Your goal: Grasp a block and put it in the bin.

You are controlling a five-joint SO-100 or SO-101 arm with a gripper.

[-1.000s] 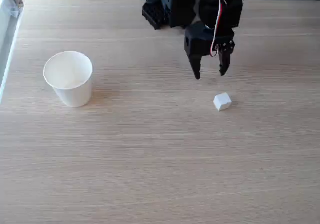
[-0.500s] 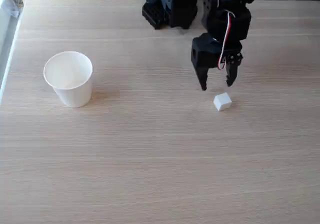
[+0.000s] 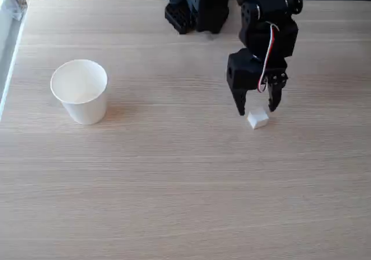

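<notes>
A small white cube, the block (image 3: pixel 258 119), lies on the wooden table right of centre. My black gripper (image 3: pixel 257 111) hangs open directly over it, pointing down, with one fingertip on each side of the block's far edge and nothing held. The bin, a white paper cup (image 3: pixel 80 91), stands upright far to the left of the gripper, its mouth open and nothing showing inside.
The arm's black base (image 3: pixel 194 7) sits at the table's far edge, behind the gripper. Bare light wood (image 3: pixel 185 190) stretches between block and cup and across the whole near half. The table's left edge (image 3: pixel 13 57) runs close beside the cup.
The gripper has come forward and slightly right, from well behind the block to just over it, staying open. Block and cup have not moved.
</notes>
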